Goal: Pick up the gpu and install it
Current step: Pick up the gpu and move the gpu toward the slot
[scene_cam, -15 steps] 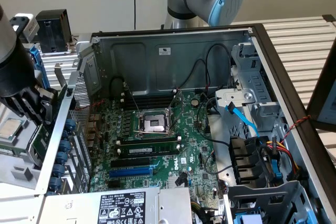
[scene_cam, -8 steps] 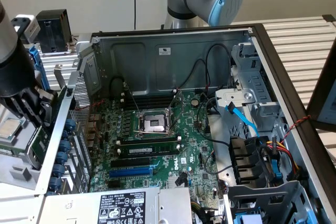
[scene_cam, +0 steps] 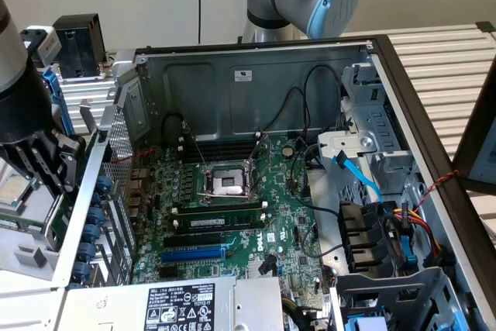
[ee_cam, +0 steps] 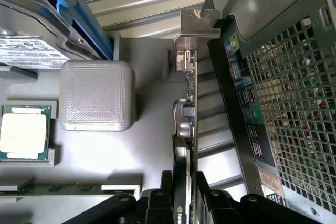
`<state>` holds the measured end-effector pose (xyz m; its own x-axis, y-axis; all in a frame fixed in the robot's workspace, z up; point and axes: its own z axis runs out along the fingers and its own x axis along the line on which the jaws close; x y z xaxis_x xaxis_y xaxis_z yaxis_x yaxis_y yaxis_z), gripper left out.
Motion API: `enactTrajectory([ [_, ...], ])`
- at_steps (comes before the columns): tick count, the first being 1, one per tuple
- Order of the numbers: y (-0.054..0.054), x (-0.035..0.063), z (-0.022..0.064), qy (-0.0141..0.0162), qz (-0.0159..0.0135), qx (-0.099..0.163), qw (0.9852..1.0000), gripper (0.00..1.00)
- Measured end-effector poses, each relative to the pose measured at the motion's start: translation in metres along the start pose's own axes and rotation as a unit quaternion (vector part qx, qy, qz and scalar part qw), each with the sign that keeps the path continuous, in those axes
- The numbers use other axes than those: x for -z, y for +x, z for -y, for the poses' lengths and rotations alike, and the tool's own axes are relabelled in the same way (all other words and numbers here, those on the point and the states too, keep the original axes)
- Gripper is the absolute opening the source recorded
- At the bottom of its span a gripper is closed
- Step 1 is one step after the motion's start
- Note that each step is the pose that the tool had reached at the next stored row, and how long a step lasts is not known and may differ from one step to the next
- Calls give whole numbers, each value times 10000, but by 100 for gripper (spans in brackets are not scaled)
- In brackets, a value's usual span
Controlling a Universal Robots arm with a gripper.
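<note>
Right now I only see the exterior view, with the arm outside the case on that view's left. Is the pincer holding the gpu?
Observer: Yes, the wrist view shows the pincer closed on the gpu, card edge-on between the fingers.
Operator: Where is its bracket?
Observer: The silver bracket is at the end away from the pincer.
Operator: What's alongside?
Observer: The case's perforated rear panel on one side, a grey block on the other.
</note>
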<state>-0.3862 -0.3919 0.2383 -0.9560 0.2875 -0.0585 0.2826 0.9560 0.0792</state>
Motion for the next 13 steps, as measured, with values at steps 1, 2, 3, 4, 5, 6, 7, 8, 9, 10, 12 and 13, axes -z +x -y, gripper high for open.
enactTrajectory([
  [1,-4,0,-2,0,0,7,10000,28],
  [2,-5,-2,-4,-1,1,13,10000,28],
  [3,-6,-4,-5,-2,5,18,10000,28],
  [4,-6,-6,-6,-3,7,20,10000,28],
  [5,-6,-10,-7,-4,10,22,10000,28],
  [6,-6,-14,-7,-5,14,23,10000,28],
  [7,-8,-20,-7,-6,16,24,10000,28],
  [8,-11,-24,-9,-7,18,24,10000,28],
  [9,-14,-29,-10,-7,19,23,10000,28],
  [10,-20,-34,-11,-7,19,24,10000,28],
  [12,-30,-43,-14,-8,20,24,10000,28],
  [13,-36,-47,-15,-8,20,25,10000,28],
])
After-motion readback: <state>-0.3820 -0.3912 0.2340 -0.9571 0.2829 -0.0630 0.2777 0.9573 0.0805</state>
